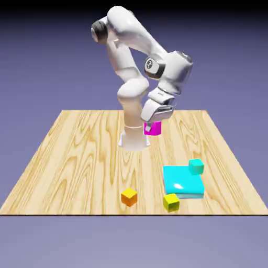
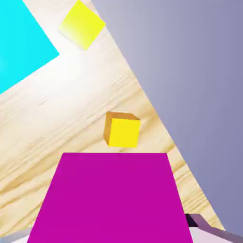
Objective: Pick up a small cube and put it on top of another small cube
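The jaws are clamped on the magenta cube point(image 1: 153, 129), carried above the surface point(image 1: 78, 157). The orange cube point(image 1: 129, 197) sits well apart, nearer the surface's front edge and slightly toward the exterior view's left.

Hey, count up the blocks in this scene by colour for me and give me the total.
Magenta cube, held in the jaws: 1
Orange cube: 1
Yellow-green cube: 1
Teal cube, small: 1
Cyan block, big and flat: 1
Total: 5
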Controlling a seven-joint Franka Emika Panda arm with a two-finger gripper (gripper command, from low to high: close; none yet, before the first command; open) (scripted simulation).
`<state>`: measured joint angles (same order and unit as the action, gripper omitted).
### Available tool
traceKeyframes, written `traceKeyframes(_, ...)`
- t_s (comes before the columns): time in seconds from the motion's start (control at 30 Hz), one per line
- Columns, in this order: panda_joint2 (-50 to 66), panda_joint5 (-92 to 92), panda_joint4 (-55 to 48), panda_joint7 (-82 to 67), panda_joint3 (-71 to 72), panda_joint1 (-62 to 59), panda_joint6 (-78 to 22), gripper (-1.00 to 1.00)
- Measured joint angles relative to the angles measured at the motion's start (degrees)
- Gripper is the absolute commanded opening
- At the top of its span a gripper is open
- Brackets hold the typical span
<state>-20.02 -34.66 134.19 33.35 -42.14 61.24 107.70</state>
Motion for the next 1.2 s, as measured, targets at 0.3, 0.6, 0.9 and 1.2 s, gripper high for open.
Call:
traceKeyframes(0.3,11.51,15.38,-3.94,9.15,10.92,-18.68,2.78,-1.0)
traceKeyframes(0.6,23.02,30.76,-7.88,18.3,21.85,-37.62,5.56,-1.0)
traceKeyframes(0.9,34.58,45.14,-11.4,28.31,31.46,-56.06,7.71,-1.0)
traceKeyframes(1.2,44.57,54.14,-9.3,29.81,37.63,-63.2,17.88,1.0)
